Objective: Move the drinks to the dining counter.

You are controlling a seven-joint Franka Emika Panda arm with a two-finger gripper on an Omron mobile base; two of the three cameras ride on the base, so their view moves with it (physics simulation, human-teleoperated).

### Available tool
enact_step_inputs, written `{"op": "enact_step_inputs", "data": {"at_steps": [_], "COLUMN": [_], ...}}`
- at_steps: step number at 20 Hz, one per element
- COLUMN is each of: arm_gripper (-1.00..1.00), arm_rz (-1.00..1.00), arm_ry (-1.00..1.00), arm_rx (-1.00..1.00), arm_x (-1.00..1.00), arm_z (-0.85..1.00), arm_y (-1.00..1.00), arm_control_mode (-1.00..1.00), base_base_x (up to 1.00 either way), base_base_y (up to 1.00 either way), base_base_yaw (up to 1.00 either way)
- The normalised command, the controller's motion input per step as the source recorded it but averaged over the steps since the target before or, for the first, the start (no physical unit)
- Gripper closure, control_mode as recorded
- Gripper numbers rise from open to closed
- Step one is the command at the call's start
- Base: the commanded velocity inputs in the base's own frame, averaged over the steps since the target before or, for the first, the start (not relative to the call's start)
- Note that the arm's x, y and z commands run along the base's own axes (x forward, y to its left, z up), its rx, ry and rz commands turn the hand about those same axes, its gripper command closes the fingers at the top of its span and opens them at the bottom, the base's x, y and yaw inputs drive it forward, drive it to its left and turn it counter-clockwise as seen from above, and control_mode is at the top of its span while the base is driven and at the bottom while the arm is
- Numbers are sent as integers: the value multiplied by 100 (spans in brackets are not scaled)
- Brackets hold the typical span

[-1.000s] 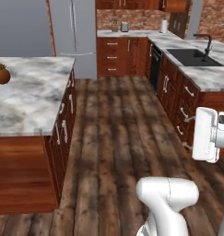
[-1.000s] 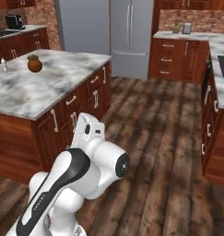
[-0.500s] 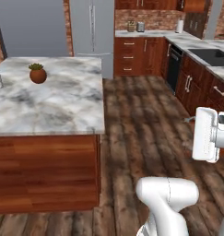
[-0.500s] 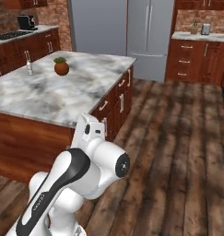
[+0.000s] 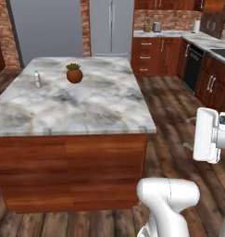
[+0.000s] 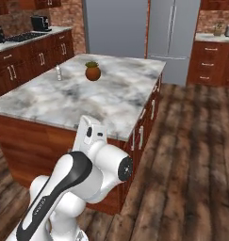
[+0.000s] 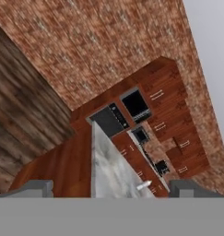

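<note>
Nearest you, the white arm (image 6: pixel 83 181) rises folded at the bottom of both base views, its hand (image 5: pixel 209 135) held up at the right edge of the left base view, over the dark plank floor (image 6: pixel 191 155). The gripper (image 7: pixel 111 189) shows in the hand view as two grey finger tips (image 7: pixel 30 188) standing wide apart with nothing between them; that view is rolled over, looking along a marble edge toward a brick wall (image 7: pixel 85 50) with dark built-in ovens (image 7: pixel 125 110) among wood cabinets. Next, you have the marble-topped island (image 5: pixel 86 111) on its reddish-brown wood base, directly ahead of the arm; its worktop carries two items. First item: a small clear water bottle (image 5: pixel 37 79), upright, on the far left part of the island as the left base view shows it, also visible in the right base view (image 6: pixel 58 73). Second item: a round terracotta pot with a green plant (image 5: pixel 74 73), standing near the bottle and to its right, apart from it. Beyond the island, a tall grey refrigerator (image 6: pixel 134 33) stands against the back wall. To the far right in the left base view, you see a run of wood cabinets (image 5: pixel 158 55) with a pale top, turning toward a second marble worktop (image 5: pixel 209 44) with a black inset at the picture's edge. To the far left in the right base view, another cabinet run (image 6: pixel 26 56) carries dark appliances (image 6: pixel 39 22), too small to identify.
</note>
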Motion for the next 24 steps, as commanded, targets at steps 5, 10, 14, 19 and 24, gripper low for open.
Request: {"op": "enact_step_inputs", "data": {"at_steps": [5, 10, 14, 19, 24], "arm_gripper": [-100, -100, -100, -100, -100], "arm_rz": [0, 0, 0, 0, 0], "arm_ry": [0, 0, 0, 0, 0], "arm_rx": [0, 0, 0, 0, 0], "arm_x": [0, 0, 0, 0, 0], "arm_z": [0, 0, 0, 0, 0], "arm_y": [0, 0, 0, 0, 0], "arm_control_mode": [100, 100, 100, 100, 100], "base_base_x": [-12, -6, 0, -1, 0], "base_base_y": [100, 100, 100, 100, 100], "base_base_yaw": [0, 0, 0, 0, 0]}}
